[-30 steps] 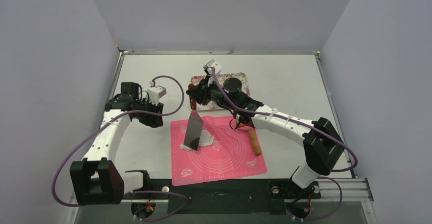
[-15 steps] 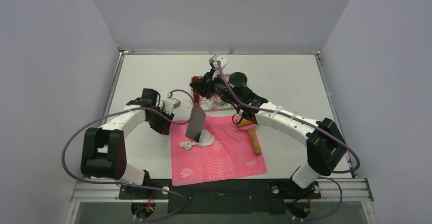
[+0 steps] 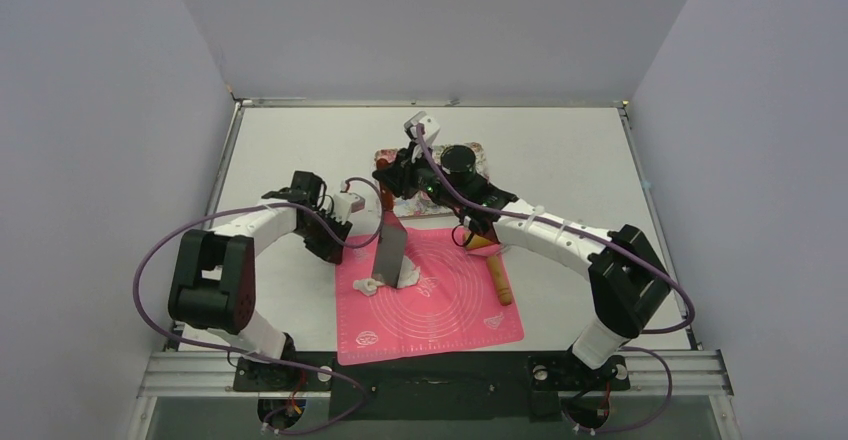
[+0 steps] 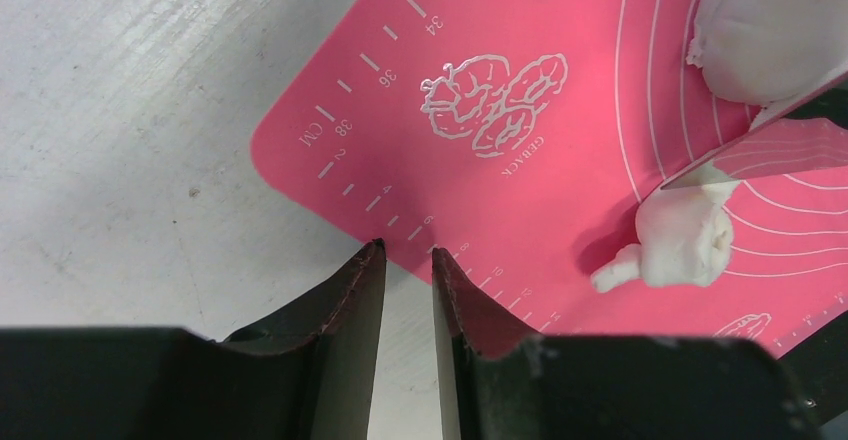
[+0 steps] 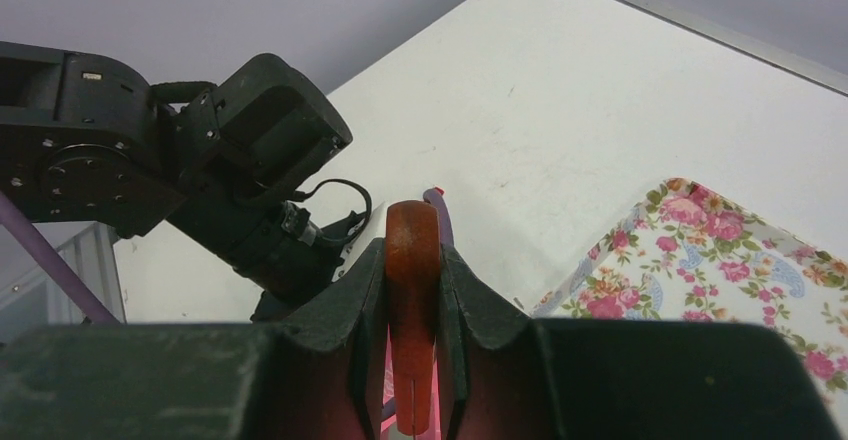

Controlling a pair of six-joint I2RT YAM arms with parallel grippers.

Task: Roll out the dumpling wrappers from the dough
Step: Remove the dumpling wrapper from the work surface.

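The dough [image 3: 407, 276] lies as a white lump on the pink mat [image 3: 450, 310], with a small cut-off piece [image 3: 368, 287] beside it. My right gripper [image 3: 393, 192] is shut on the brown handle [image 5: 412, 260] of a metal scraper whose blade [image 3: 391, 255] stands on the mat against the dough. In the left wrist view the lump [image 4: 760, 40], the small piece [image 4: 680, 245] and the blade [image 4: 770, 150] show at the right. My left gripper [image 4: 407, 250] hovers at the mat's left edge [image 4: 300, 175], open by a narrow gap with nothing in it. No dumpling wrappers are in view.
A wooden rolling pin [image 3: 498, 278] lies on the mat's right side. A floral tray [image 3: 478, 154] sits behind the right arm, seen too in the right wrist view [image 5: 720, 260]. Grey walls enclose the white table [image 3: 560, 150].
The left arm has swung right to the mat's left edge and its jaws have narrowed. The scraper blade has shifted on the dough, and a small piece now lies apart.
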